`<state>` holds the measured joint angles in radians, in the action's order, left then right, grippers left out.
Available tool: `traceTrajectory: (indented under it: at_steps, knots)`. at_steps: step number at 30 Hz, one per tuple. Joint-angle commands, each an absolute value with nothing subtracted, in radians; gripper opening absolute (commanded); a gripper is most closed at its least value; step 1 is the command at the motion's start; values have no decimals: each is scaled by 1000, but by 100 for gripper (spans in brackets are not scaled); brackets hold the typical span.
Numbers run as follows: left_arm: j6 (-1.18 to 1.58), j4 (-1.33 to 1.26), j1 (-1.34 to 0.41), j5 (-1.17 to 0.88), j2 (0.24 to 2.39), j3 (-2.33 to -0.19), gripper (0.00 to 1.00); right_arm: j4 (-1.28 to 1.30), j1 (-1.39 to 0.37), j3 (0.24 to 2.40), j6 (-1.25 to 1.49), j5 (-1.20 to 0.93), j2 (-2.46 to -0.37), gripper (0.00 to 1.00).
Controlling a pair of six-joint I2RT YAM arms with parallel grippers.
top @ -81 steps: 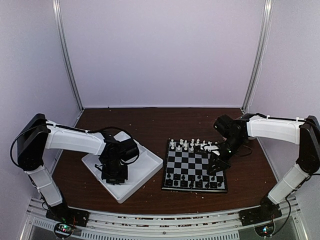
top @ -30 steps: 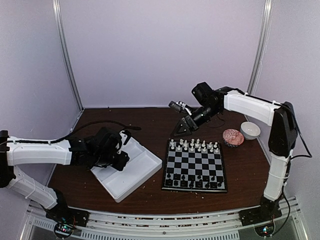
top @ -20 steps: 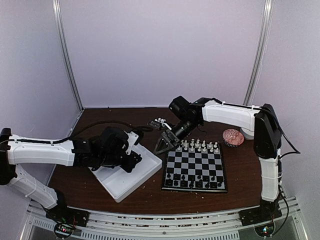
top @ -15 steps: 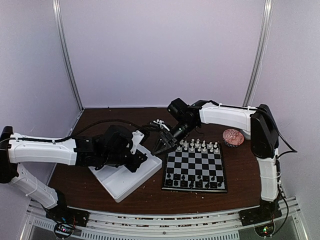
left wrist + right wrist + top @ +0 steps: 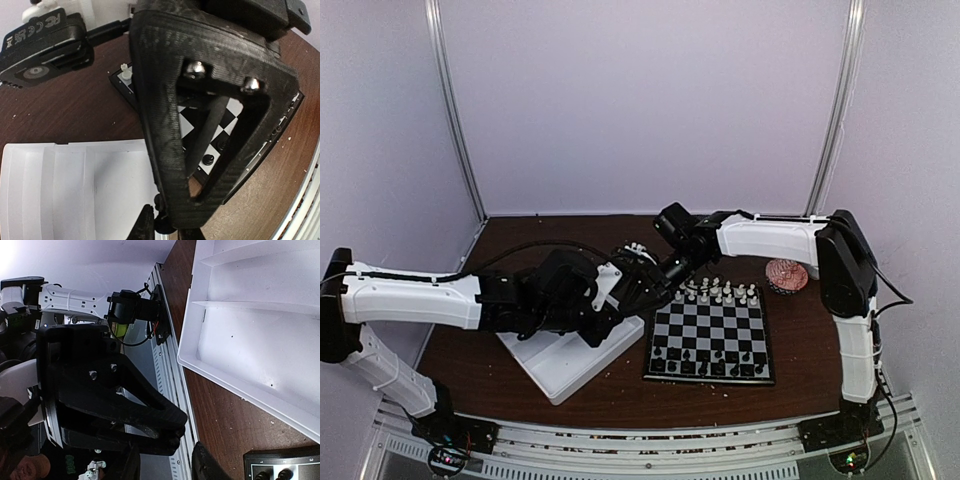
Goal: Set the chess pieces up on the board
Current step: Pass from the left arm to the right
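My left gripper point(image 5: 165, 231) is clenched on what looks like a tiny black piece point(image 5: 161, 220), above the tray's point(image 5: 560, 378) 3 o'clock edge. My right gripper point(image 5: 167, 466) hangs just beside it, off the board's point(image 5: 710, 330) 10 o'clock corner, jaws parted, with nothing seen between them. Other black pieces point(image 5: 710, 367) line the board's 6 o'clock edge. White pieces point(image 5: 715, 291) line its 12 o'clock edge. The tray lies at the board's 9 o'clock.
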<state>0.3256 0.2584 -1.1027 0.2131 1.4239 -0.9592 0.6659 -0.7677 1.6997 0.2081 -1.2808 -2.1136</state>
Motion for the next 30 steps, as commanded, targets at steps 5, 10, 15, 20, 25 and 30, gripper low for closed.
traceTrajectory:
  at_steps: [5, 10, 15, 20, 25, 30]
  knots:
    - [308, 224, -1107, 238, 1430, -986, 11, 588, -791, 1667, 268, -1329, -2101, 29]
    - [305, 221, -1116, 227, 1421, -972, 11, 478, -792, 1641, 369, -1352, -2106, 28]
    - [296, 213, -1124, 228, 1412, -959, 11, 384, -793, 1616, 449, -1378, -2102, 28]
    - [284, 196, -1124, 238, 1403, -950, 12, 308, -793, 1578, 509, -1389, -2094, 24]
    - [279, 187, -1124, 247, 1403, -946, 12, 223, -793, 1538, 577, -1396, -2092, 21]
    - [285, 190, -1124, 280, 1402, -943, 12, 218, -793, 1533, 575, -1396, -2086, 14]
